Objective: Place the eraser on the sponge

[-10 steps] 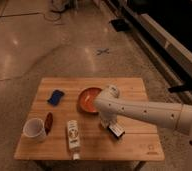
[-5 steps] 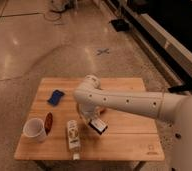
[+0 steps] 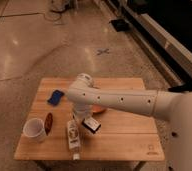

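carrying eraser (image 3: 92, 126): gripper (image 3: 88, 122) hangs over middle of tabletop (image 3: 131, 136), slightly toward front edge, jaws clenched on eraser. eraser tilted, seemingly off wood, just beside top of bottle (image 3: 73, 136). sponge (image 3: 55, 97) lies bare near back-left corner, well apart from eraser. judgement: transfer leg in hand. travel high enough to clear bottle and cup (image 3: 34, 130), head toward back-left corner, centre over blue pad, level eraser, lower to soft contact, only then let go. pad small, so off-centre release may slide off.

The gripper (image 3: 87, 120) carried eraser (image 3: 92, 125) leftward, beside bottle (image 3: 73, 136).
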`<state>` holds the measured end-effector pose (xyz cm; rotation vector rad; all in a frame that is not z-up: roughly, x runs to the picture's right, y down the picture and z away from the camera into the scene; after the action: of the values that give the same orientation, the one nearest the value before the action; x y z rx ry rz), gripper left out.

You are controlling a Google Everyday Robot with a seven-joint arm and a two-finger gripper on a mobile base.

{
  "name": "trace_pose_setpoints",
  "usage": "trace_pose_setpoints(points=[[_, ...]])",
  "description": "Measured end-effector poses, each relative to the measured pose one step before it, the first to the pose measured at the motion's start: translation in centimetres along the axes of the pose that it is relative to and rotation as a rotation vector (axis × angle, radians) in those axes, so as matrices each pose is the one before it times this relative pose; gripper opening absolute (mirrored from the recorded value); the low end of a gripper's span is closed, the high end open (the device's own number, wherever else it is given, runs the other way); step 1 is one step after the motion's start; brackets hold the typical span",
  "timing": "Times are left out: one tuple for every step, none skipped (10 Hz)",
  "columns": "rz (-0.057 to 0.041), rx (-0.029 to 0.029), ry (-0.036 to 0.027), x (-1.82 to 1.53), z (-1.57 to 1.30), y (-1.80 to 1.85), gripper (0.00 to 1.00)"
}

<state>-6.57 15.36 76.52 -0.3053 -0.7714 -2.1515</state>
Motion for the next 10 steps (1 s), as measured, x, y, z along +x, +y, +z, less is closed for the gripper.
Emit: trace_pose_setpoints(points=[[0.00323, -0.00009, 0.00010, -0.077, -0.009, 0.137, 0.00], [-0.00034, 0.00012, 0.00089, 0.064, -0.021, -0.020, 0.00], [-0.00544, -0.00058, 0.00619, 0.474, -0.001, 0.070, 0.00], [-0.02138, 0.00047, 0.02108, 1.701, -0.156, -0.008, 0.00], [-0.02102, -0.00087, 0.01438, 1.488, 0.070, 0.042, 0.00], [-0.01772, -0.00355, 0.01281, 1.440, 0.137, 0.400, 0.00], [-0.01199, -0.00306, 0.00942, 1.113, 0.141, 0.459, 0.00], [-0.01851, -0.00548, 0.01419, 1.703, 0.220, 0.636, 0.00], [-0.02054, -0.00154, 0.01016, 1.487, 0.241, 0.241, 0.00], [-0.01486, 0.00018, 0.00668, 1.080, 0.283, 0.166, 0.00]])
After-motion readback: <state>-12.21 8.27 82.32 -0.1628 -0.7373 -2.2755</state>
